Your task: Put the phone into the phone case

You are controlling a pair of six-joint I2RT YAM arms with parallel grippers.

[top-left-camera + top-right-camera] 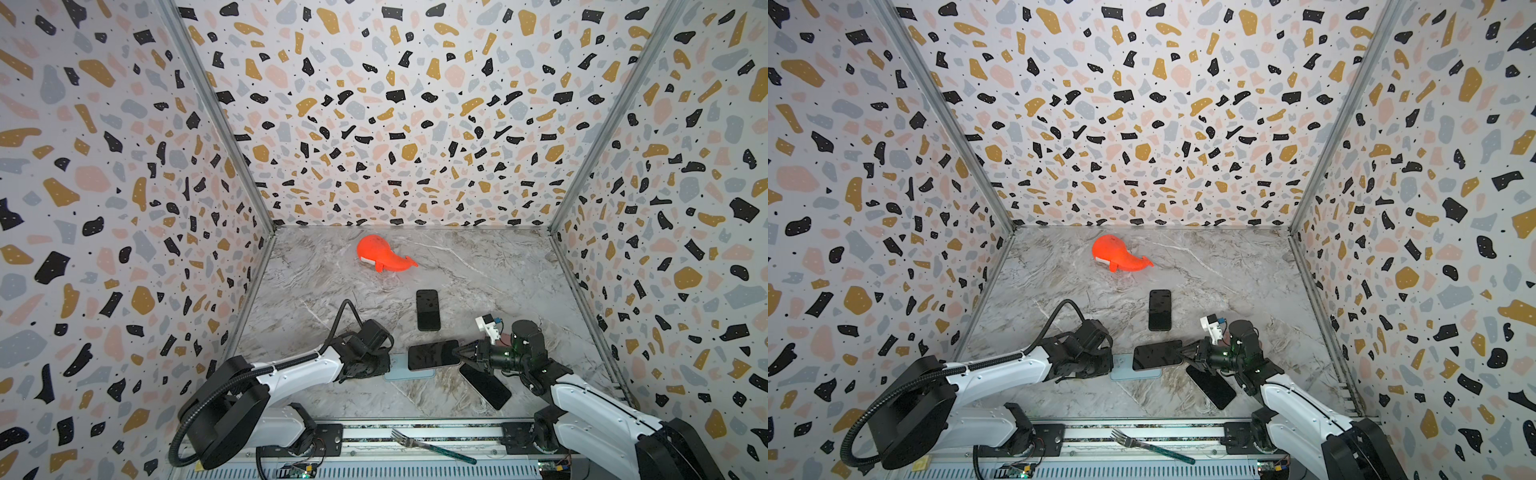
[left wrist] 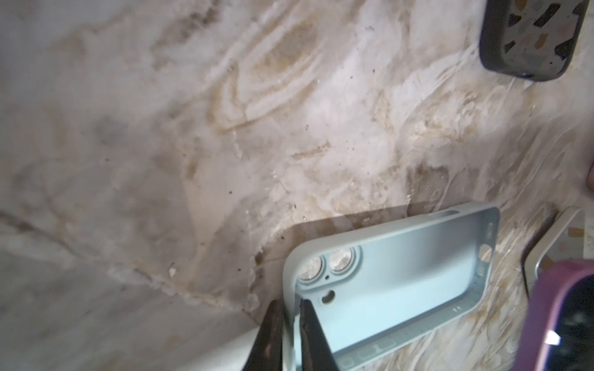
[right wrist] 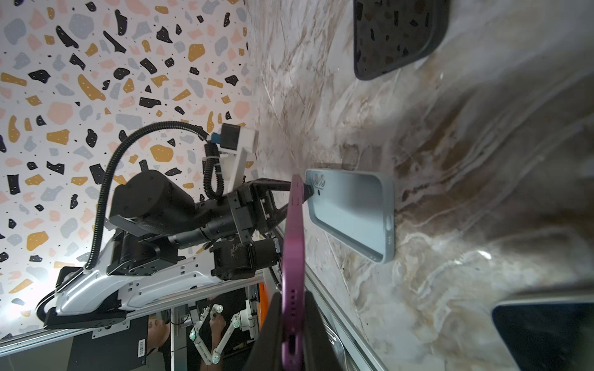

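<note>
Right pincer (image 1: 459,353) clamped on right-hand end of purple phone (image 1: 433,354), holding it clear of desk (image 1: 478,270), screen up. Blue case (image 2: 401,279) flat on desk, open side up, empty. It lies under phone, offset toward left arm; in both top views its rim shows past phone's left end and near side. Long axes near parallel, both running left-right. Left pincer (image 2: 291,303) narrow, one finger each side of case's camera-hole end wall, apparently pinching it. Judged need: shift phone left, then lower, free end leading.
</note>
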